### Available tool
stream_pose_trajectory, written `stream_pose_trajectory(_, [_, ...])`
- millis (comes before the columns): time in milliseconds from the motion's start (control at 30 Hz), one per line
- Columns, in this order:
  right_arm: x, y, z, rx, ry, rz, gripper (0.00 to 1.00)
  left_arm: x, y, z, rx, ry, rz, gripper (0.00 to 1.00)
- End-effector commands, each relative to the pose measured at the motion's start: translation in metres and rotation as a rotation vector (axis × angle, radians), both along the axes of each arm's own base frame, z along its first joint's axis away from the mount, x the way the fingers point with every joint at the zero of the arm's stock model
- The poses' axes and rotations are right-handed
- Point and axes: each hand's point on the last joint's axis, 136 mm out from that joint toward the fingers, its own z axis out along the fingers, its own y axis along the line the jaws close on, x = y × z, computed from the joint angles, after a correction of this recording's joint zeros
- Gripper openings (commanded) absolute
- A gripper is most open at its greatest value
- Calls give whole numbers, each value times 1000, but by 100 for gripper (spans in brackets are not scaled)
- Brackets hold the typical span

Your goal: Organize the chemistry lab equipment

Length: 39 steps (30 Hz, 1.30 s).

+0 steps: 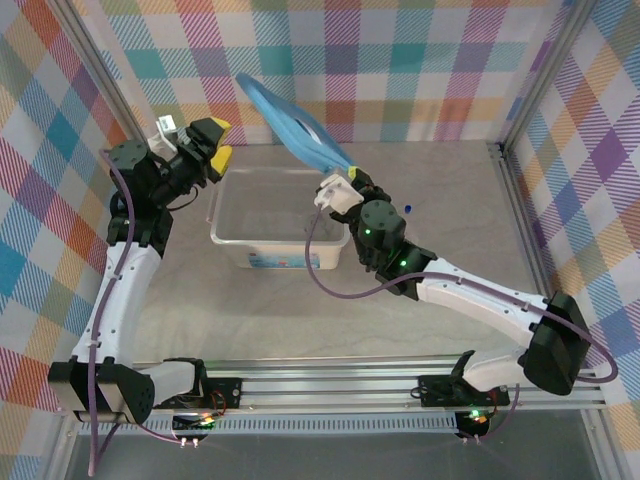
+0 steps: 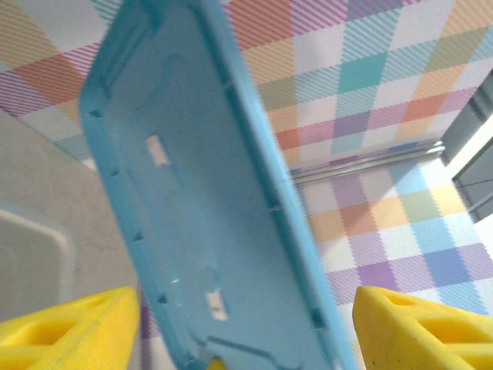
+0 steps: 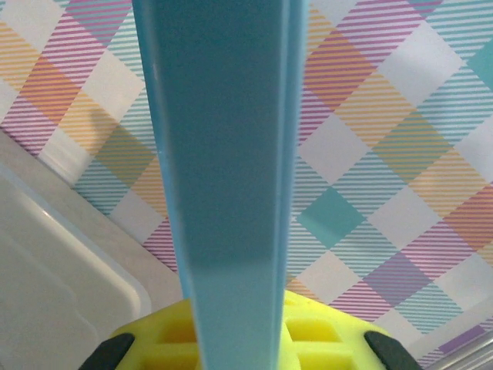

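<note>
Top view: a flat blue plastic lid (image 1: pixel 290 120) is being held tilted above the large translucent plastic box (image 1: pixel 240 250) by the right gripper (image 1: pixel 335 182), which is clamped on its lower edge. The left gripper (image 1: pixel 215 145) is closing, still wide open and empty, by the box's far-left corner. What looks like a thin blue-capped tube (image 1: pixel 410 208) is lying just right of the right wrist. Left wrist: lid underside being framed by parted yellow fingers (image 2: pixel 69 327), untouched. Right wrist: lid edge being pinched. Likely step: bringing the lid over the box; next, putting it on.

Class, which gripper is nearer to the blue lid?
Right. The right gripper clamps the blue lid at its lower end; the left gripper stands open to its left, apart.
</note>
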Motion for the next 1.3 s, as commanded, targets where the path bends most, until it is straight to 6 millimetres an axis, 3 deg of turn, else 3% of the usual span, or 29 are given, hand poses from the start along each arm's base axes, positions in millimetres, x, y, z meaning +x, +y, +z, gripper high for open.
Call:
stream_pose_trajectory(0, [-10, 7, 23, 50, -85, 7, 4, 7, 1, 16, -80, -17, -20, 72])
stream_pose_trajectory(267, [-19, 36, 6, -43, -87, 37, 4, 30, 1, -6, -82, 91, -18, 69])
stream_pose_trajectory(500, [-22, 46, 3, -83, -114, 40, 4, 36, 0, -15, -86, 133, -31, 67])
stream_pose_trajectory(567, [-22, 47, 4, -90, -126, 36, 4, 35, -1, -23, -60, 168, -33, 61])
stream_pose_trajectory(700, [-20, 49, 2, -105, -129, 35, 4, 33, -3, -39, -34, 223, -48, 35])
stream_pose_trajectory(833, [-21, 50, 2, -106, -129, 35, 4, 35, -4, -54, -36, 262, -64, 30])
stream_pose_trajectory(1000, [-21, 48, 5, -103, -143, 32, 5, 38, -8, -59, -63, 272, -90, 14])
stream_pose_trajectory(1133, [-20, 49, 4, -115, -146, 29, 18, 45, -12, -60, -135, 267, -122, 7])
stream_pose_trajectory(1267, [-20, 49, -2, -126, -129, 30, 54, 46, -11, -66, -165, 272, -122, 6])
